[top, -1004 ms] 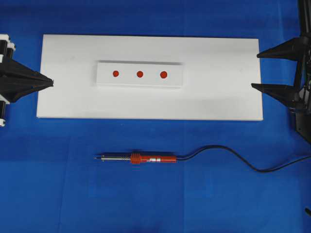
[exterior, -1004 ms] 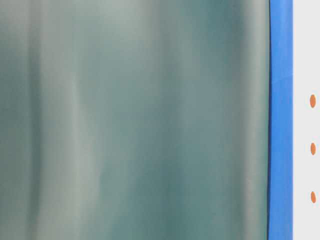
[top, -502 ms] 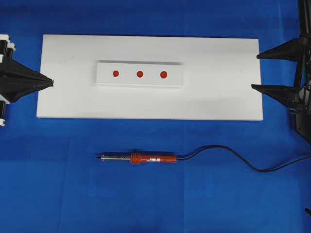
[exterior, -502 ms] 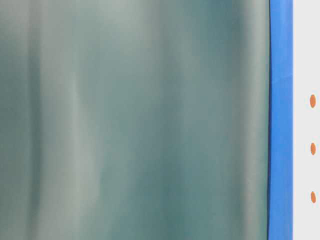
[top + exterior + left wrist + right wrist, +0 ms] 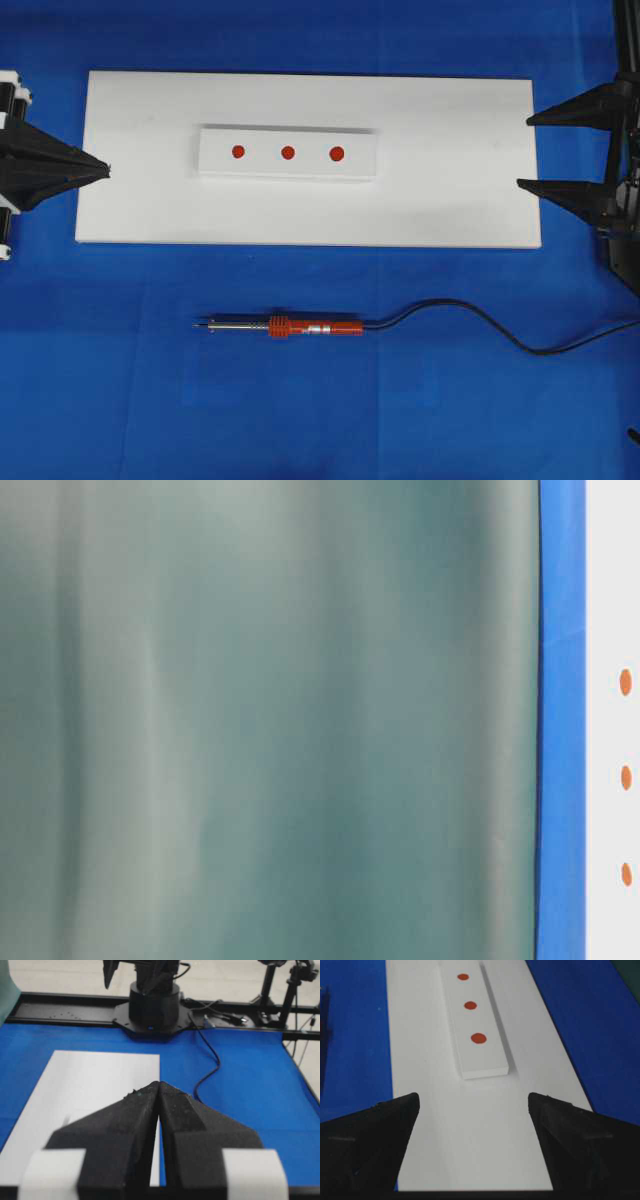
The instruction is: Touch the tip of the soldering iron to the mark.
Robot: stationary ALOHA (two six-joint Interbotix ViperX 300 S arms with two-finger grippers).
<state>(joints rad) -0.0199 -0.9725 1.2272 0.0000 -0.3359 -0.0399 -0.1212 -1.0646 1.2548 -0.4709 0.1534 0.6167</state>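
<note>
Nearest the bottom edge of the overhead view, the soldering iron (image 5: 300, 327) lies flat on the blue table (image 5: 300, 420), untouched, its red-orange handle toward the right, its thin silver shaft and tip pointing left, and its black cord (image 5: 470, 318) curling off to the right edge. The step in hand, as I judge it, is the pickup. The right hand (image 5: 545, 150) sits at the right end of the white board (image 5: 450, 200) with its fingers spread wide and nothing between them, so it looks the better placed to do it. A grip across the ribbed part of the handle, just behind the metal shaft, should keep the tip steerable. The cord may drag or twist the tool on lifting, so the hold needs to be firm and square.

Farther back, the raised white strip (image 5: 288, 154) on the board carries three red dots in a row. The mark (image 5: 238, 152) is the end dot at the overhead view's left, slightly the smallest. The tip should come down slowly and steeply there, clear of the middle dot (image 5: 288, 153).

The left hand (image 5: 100, 170) rests at the board's left edge, fingers pressed together and empty, near enough to the mark's end that the iron's path should avoid it.
</note>
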